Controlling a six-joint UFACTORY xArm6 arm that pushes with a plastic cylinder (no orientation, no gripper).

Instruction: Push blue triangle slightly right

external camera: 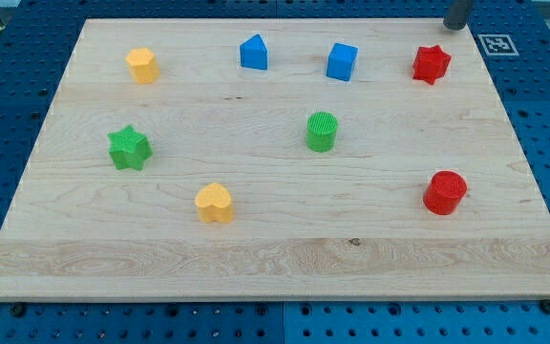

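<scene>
A: Where does the blue triangle [253, 53] sit?

B: On the far part of the wooden board [275, 253], a little left of centre. It stands by itself, with nothing touching it.

A: What is nearest to it?

B: The blue cube [342, 61], to its right in the same far row, with a clear gap between them. Further right in that row is the red star [431, 64]. To the triangle's left, well apart, is the yellow block [142, 65]; it looks roughly hexagonal.

A: And nearer in?

B: The green cylinder [322, 131] is mid-board, nearer than the blue cube. The green star [128, 147] is at the left side. The yellow heart [215, 203] sits nearer still, left of centre, and the red cylinder [445, 192] is at the right.

A: Where is my tip [456, 26]?

B: At the far right corner of the board, just beyond the red star and well apart from the triangle, with the blue cube and red star between them. Only the rod's lower end shows.

A: Any jaws, apart or together?

B: It is a plain rod; it touches no block.
</scene>
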